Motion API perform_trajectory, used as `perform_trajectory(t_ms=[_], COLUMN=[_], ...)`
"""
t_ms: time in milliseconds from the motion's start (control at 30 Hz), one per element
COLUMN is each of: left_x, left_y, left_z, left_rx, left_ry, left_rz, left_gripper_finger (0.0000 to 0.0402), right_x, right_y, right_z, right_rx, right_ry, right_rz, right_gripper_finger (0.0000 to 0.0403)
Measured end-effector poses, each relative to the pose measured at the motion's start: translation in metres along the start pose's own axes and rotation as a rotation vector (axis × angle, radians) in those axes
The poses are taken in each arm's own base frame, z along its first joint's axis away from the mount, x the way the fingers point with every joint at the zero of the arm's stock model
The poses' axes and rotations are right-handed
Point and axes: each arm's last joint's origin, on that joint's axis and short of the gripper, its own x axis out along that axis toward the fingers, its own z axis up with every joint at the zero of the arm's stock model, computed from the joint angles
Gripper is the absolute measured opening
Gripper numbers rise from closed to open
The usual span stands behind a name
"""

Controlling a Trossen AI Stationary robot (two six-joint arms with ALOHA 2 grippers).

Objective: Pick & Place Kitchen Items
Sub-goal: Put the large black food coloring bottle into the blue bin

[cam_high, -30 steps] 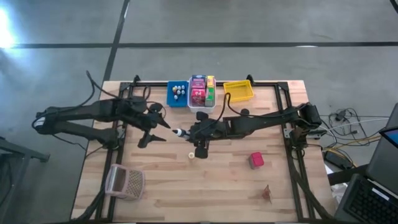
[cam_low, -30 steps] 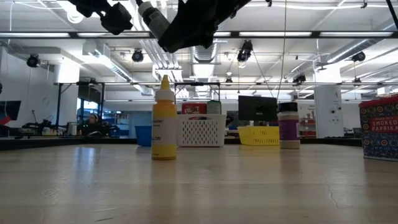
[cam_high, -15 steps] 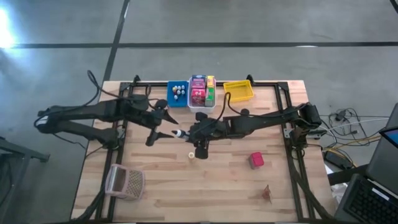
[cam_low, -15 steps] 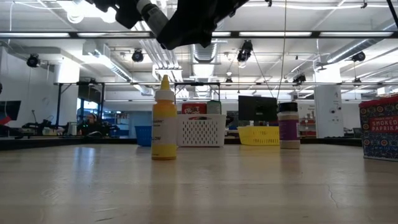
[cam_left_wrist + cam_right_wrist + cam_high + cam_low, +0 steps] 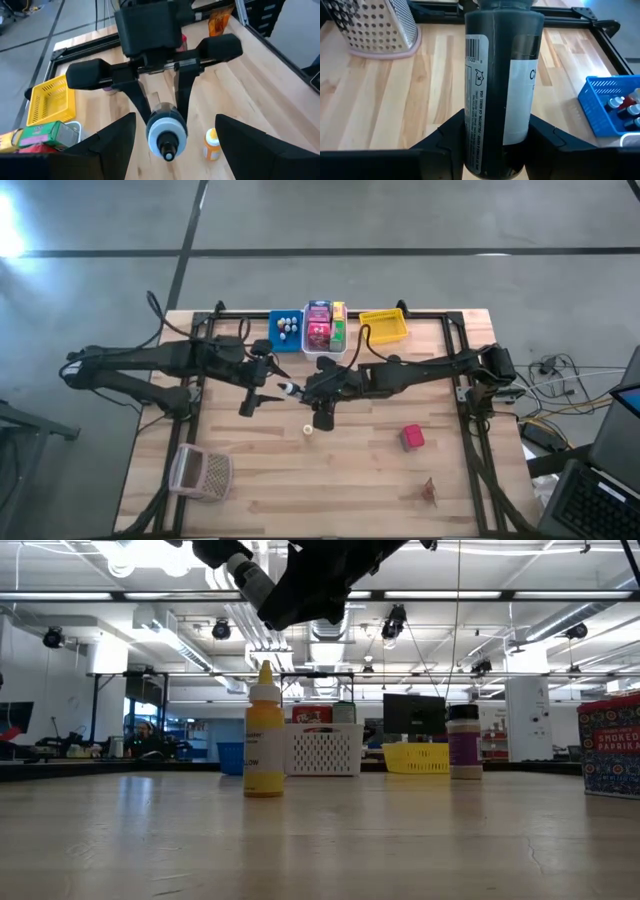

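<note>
A dark bottle with a paper label and a white cap hangs in the air over the middle of the table, and my right gripper is shut on it. The capped end points toward the table's left edge. My left gripper faces that cap; it is open, its two fingers standing wide on either side of the cap without touching it. In the low view the bottle shows high above the tabletop. My right gripper pinches the bottle's body between its two fingers, toward the end away from the cap. The fingers come from the table's right, slanting down, and lie along the bottle. The bottle sticks out ahead of them, cap first, clear of the table.
A yellow squeeze bottle stands below the grippers, with a dark jar near it. A red box and a brown pouch lie to the right. A metal box grater with a pink rim stands near left. Blue, white and yellow bins line the far edge.
My left gripper has moved toward the table's right edge, closing on the bottle's cap, has risen slightly and rolled a little. It has stayed open. My right gripper and the bottle have kept still.
</note>
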Motion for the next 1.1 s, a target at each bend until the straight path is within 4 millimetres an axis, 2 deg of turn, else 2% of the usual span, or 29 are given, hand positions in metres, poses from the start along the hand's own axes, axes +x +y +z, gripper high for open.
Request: perform_trajectory(t_ms=[100,400,700,1100], left_x=[0.002,0.024,0.016,0.016], left_y=[0.000,0.002,0.005,0.004], left_z=[0.000,-0.006,0.007,0.004], left_rx=[-0.007,0.005,-0.009,-0.030], left_ry=[0.015,0.134,0.143,0.158], left_rz=[-0.004,0.005,0.016,0.011], left_gripper_finger=[0.0278,0.0278,0.0277,0.0277], right_x=[0.000,0.000,0.000,0.000], right_y=[0.000,-0.003,-0.002,-0.002], right_z=[0.000,0.000,-0.002,-0.002], right_rx=[0.000,0.004,0.001,0.001], right_ry=[0.001,0.001,0.022,0.021], right_rz=[0.000,-0.004,-0.004,-0.004], right_gripper_finger=[0.0140,0.0138,0.0143,0.0143])
